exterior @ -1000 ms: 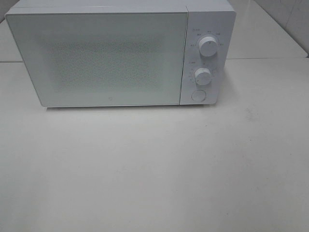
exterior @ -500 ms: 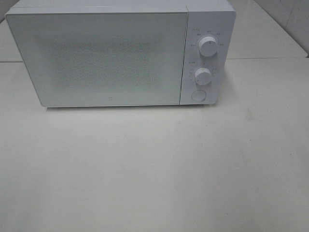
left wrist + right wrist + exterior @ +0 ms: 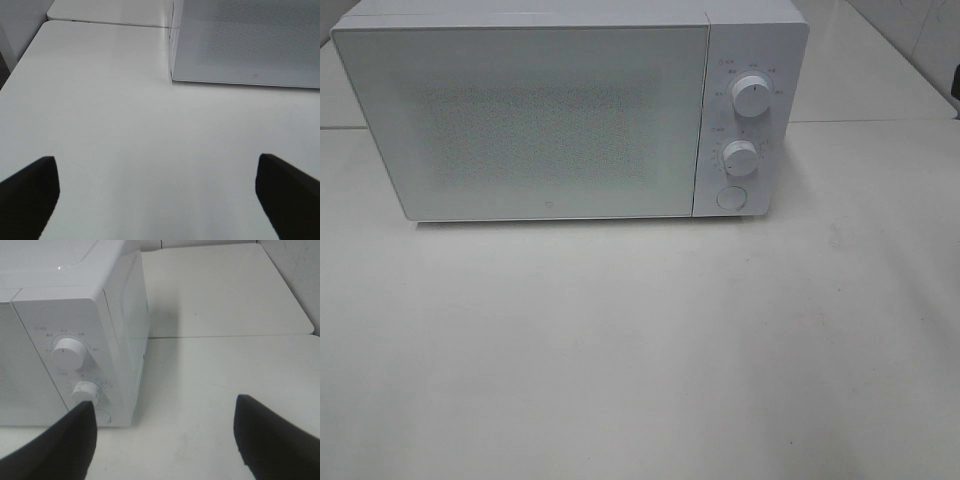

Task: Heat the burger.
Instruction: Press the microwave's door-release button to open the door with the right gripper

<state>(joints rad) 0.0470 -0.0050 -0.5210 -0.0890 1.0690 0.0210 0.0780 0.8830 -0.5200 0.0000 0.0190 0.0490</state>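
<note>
The burger is out of view in every frame. A white microwave (image 3: 520,120) stands at the back of the table with its door closed, and the speckled door hides the inside. My left gripper (image 3: 156,167) is open over bare table, in front of the microwave's (image 3: 250,40) left corner, with nothing between its fingers. My right gripper (image 3: 165,405) is also open and empty, hovering near the microwave's (image 3: 115,325) right front corner, by the control panel. Only a thin sliver of my right gripper shows in the exterior high view.
The control panel carries an upper knob (image 3: 751,95), a lower knob (image 3: 741,157) and a round button (image 3: 730,197). The white table (image 3: 640,340) stretches in front of the microwave. A seam between tabletops (image 3: 230,336) runs behind it.
A thin dark sliver has appeared at the right edge of the exterior high view. The microwave has not moved.
</note>
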